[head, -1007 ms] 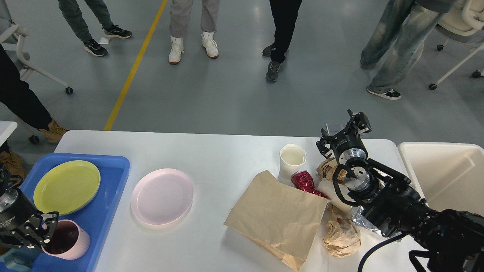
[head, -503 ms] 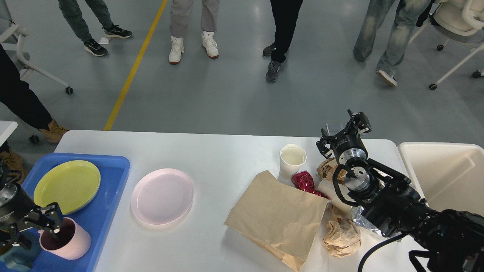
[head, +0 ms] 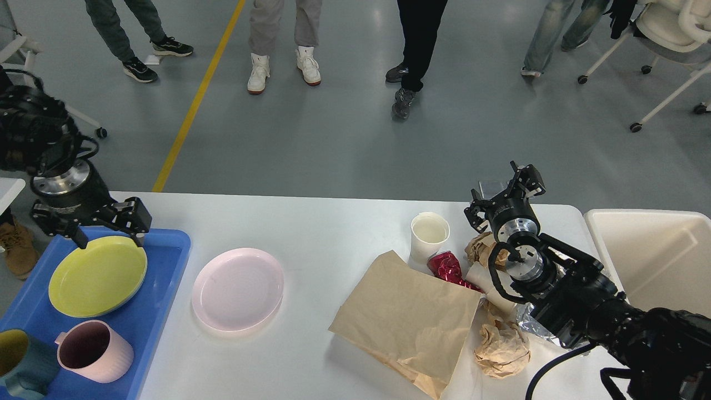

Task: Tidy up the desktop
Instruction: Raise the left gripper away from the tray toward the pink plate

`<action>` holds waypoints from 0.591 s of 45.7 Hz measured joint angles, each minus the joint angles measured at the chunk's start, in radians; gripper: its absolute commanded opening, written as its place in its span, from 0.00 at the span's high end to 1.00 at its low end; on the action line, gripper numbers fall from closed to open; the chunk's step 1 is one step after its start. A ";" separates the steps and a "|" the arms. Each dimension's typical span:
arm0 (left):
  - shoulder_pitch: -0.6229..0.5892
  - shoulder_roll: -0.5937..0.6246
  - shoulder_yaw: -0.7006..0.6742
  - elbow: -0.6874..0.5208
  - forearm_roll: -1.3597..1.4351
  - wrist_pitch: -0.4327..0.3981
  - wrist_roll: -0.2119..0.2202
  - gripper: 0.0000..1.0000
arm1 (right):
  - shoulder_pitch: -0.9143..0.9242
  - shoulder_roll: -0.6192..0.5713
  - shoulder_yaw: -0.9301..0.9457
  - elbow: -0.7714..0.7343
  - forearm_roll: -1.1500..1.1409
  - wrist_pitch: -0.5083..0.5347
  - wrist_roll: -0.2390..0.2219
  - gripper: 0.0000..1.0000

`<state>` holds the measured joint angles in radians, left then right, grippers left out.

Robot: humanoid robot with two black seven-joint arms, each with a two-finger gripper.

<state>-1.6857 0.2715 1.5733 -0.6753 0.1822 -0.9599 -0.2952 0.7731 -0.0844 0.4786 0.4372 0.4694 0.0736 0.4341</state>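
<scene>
**Operator:** Desktop [head: 333,222], the large smooth white rectangular tabletop with rounded corners, fills the lower half of my head view. At its left end I see a blue plastic tray [head: 166,261] holding a round yellow-green plate [head: 98,276], a pink ribbed mug [head: 94,351] and a dark teal mug [head: 22,361] cut off by the frame's edge.

**Colleague:** Where is your left gripper?

**Operator:** My left gripper [head: 108,236] hangs above the tray's far edge, over the rim of the yellow-green plate. Its two fingers are spread apart and hold nothing.

**Colleague:** And further along?

**Operator:** Just beside the tray, a round pale pink plate [head: 238,289] lies flat on the bare tabletop. Well to its right is a flat brown paper bag [head: 408,319], with a white paper cup [head: 429,236] standing upright at its far corner. A crumpled red foil wrapper [head: 449,268] sits between cup and bag. Balls of crumpled brown paper [head: 502,350] lie near the bag's right side, partly under my right arm.

**Colleague:** Right gripper?

**Operator:** My right gripper [head: 506,191] is raised over the far right part of the tabletop, fingers parted, nothing between them. Beyond the table's right end stands a cream-coloured deep rectangular bin [head: 655,261].
</scene>
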 measured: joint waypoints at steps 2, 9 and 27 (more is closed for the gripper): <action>-0.024 -0.037 0.010 0.000 -0.009 0.000 0.000 0.08 | 0.000 0.000 0.000 0.000 0.000 0.000 0.000 0.00; -0.110 -0.135 0.024 -0.007 -0.022 0.000 0.000 0.07 | 0.000 0.000 0.000 0.000 0.000 0.000 0.000 0.00; -0.376 -0.186 0.022 -0.131 -0.015 0.000 0.013 0.05 | 0.000 0.000 0.000 0.000 0.000 0.000 0.000 0.00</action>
<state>-2.0616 0.0858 1.5957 -0.8065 0.1671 -0.9601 -0.2823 0.7732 -0.0844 0.4786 0.4372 0.4694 0.0736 0.4341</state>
